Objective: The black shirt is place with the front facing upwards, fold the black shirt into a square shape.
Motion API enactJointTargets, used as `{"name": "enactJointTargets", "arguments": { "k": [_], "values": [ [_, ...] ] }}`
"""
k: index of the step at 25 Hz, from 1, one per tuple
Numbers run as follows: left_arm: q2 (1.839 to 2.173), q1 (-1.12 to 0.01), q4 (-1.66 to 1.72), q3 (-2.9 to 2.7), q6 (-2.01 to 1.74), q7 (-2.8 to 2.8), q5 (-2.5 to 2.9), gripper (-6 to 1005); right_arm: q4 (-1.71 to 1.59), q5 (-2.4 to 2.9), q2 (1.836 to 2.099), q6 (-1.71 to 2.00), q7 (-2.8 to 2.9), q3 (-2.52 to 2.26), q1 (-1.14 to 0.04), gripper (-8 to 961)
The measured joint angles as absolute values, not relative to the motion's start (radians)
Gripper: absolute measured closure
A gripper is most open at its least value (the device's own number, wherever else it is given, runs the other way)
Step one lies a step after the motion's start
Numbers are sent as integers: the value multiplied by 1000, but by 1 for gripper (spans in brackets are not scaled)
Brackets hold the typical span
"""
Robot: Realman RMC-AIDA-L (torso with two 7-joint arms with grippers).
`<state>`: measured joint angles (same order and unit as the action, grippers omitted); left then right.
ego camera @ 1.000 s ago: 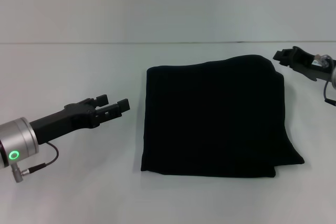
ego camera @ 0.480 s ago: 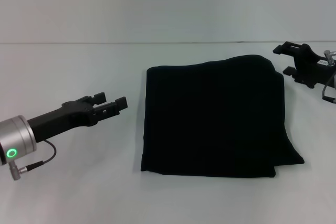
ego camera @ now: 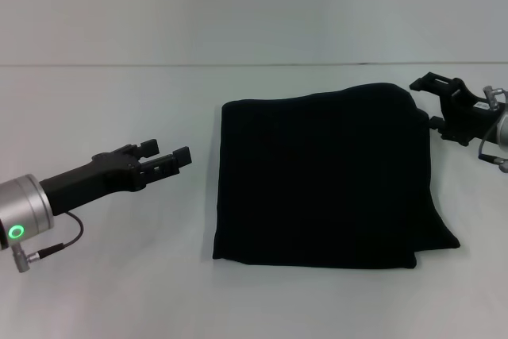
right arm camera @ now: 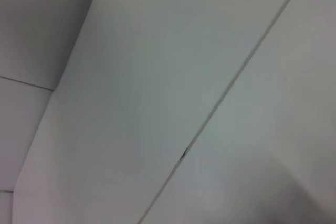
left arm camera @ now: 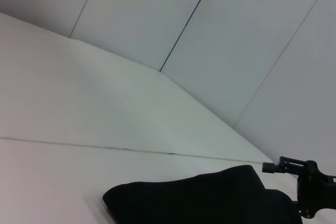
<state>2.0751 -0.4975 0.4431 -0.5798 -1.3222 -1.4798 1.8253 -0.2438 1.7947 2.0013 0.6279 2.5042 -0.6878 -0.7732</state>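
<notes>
1. My left gripper [ego camera: 168, 159] sits at the left of the head view, a little below mid-height, its fingers [ego camera: 181, 154] spread apart with nothing between them. It stays clear of the cloth, a strip of bare white table [ego camera: 119, 275] lying between.
2. My right gripper [ego camera: 441, 94] is at the right edge of the head view, above mid-height, just beside the upper right corner of the shirt. Its fingers are spread apart; I cannot tell whether it touches the cloth.
3. The black shirt [ego camera: 321, 180] lies flat in the centre of the head view, folded into a rough square, with a loose corner jutting out at lower right.
4. My left wrist view shows what the head view does not: tall pale wall panels [left arm camera: 220, 40] with dark seams meeting the table's far edge. At the bottom of that frame is the shirt's edge [left arm camera: 199, 200], with my right gripper [left arm camera: 302, 182] at lower right.
5. My right wrist view shows only pale panels [right arm camera: 157, 77] crossed by thin seams; neither the shirt nor any gripper appears there.
6. The shirt's visible face is plain black; no lettering or label can be read.
</notes>
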Motion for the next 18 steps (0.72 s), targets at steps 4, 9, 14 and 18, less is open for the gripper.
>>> {"name": "enactJointTargets", "arguments": {
  "k": [4, 9, 14, 18],
  "values": [
    [2074, -498, 445, -580, -1323, -1481, 1825, 99, -244, 1795, 2015, 626, 2504, -687, -781, 111],
    [2073, -500, 445, -580, -1327, -1481, 1825, 99, -251, 1795, 2029, 616, 2481, -691, -791, 115],
    [2074, -500, 445, -580, -1330, -1482, 1825, 99, -267, 1797, 2039, 614, 2427, -693, -799, 145],
    [2074, -500, 445, -580, -1331, -1484, 1825, 100, -267, 1802, 2039, 609, 2408, -702, -801, 249]
  ]
}}
